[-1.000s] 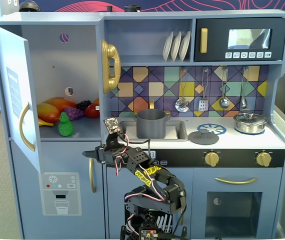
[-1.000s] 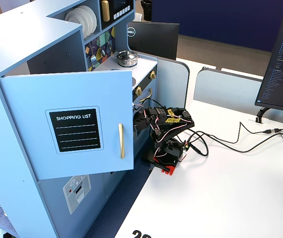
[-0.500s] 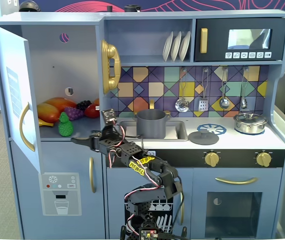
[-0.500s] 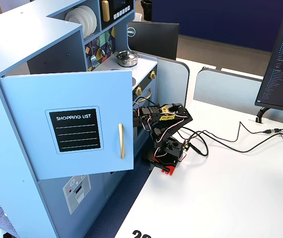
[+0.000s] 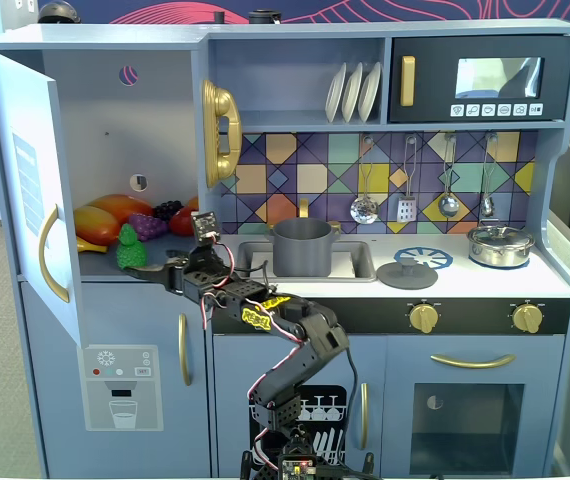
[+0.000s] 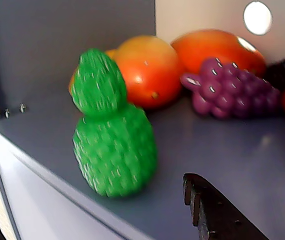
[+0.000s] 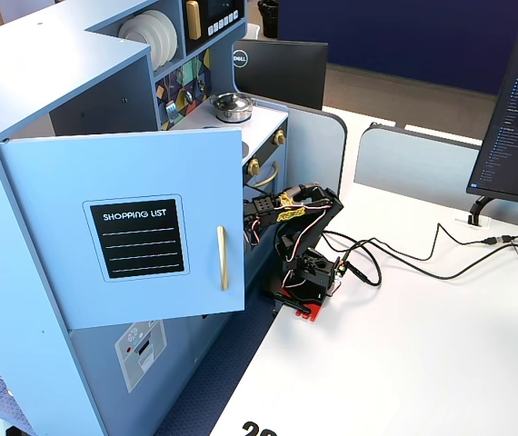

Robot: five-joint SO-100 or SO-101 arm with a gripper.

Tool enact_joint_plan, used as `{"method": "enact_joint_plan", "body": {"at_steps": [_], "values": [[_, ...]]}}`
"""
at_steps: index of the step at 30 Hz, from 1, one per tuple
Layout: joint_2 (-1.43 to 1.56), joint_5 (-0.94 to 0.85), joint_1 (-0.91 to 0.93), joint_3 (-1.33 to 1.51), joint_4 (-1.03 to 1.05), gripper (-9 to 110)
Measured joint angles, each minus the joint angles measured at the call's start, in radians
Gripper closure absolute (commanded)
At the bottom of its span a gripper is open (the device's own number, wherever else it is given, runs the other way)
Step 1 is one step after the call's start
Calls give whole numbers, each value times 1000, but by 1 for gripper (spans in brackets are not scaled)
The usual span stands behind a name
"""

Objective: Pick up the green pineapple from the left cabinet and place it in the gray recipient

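Pineapple, green point(image 6: 113, 145): stands upright at the front edge of the shelf inside the left cabinet point(image 5: 115, 110), leafy tuft up, apart from the other fruit. Judged placed forward so the arm can reach it without disturbing the pile behind. Its outline is slightly smeared in the wrist view.

Door point(image 5: 25, 190): swung fully outward, gold handle point(image 5: 49, 255) facing the room, giving open access to the shelf. In a fixed view from the side, this door point(image 7: 132, 227) with its shopping-list panel hides the shelf, the fruit and the arm's tip entirely.

Other fruit: orange-red pieces point(image 6: 150, 70) and purple grape bunch point(image 6: 232, 87) lie toward the back wall; a dark item at the right edge of the wrist view is cut off and unidentified.

Gripper point(image 5: 165, 273): extended level toward the shelf front, just right of the pineapple as the front fixed view shows it, and seemingly not touching. One dark toothed finger point(image 6: 217, 210) enters the wrist view at the bottom right; the tip of the other shows at the lower left edge. The jaws hold nothing, and they are open.

Recipient, gray point(image 5: 302, 247): sits in the sink recess on the counter point(image 5: 485, 280), lid off, mouth upward, ready to receive. Its interior is not visible.
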Motion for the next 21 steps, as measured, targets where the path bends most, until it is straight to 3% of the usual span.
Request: {"method": "enact_joint_plan", "body": {"at_steps": [21], "values": [[-365, 0, -17, -293, -54, 52]]}}
